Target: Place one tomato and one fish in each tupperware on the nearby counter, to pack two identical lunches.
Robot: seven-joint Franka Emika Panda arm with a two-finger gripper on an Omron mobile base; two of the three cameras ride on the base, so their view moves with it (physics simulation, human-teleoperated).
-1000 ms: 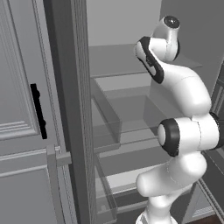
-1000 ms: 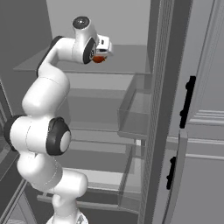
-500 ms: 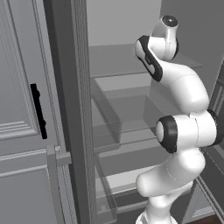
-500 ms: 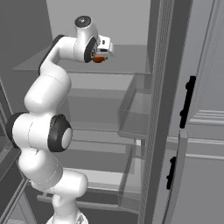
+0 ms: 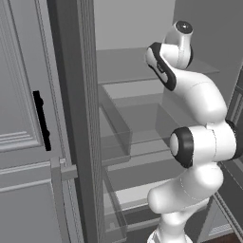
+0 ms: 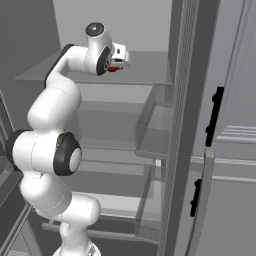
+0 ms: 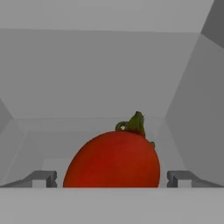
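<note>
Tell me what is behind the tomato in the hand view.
Behind the tomato stand the fridge's bare grey back wall and side wall. The shelf patch directly behind the tomato is covered by it.

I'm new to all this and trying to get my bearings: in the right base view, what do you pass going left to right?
White arm → tomato at the pincer → clear door bin → black door handle.
</note>
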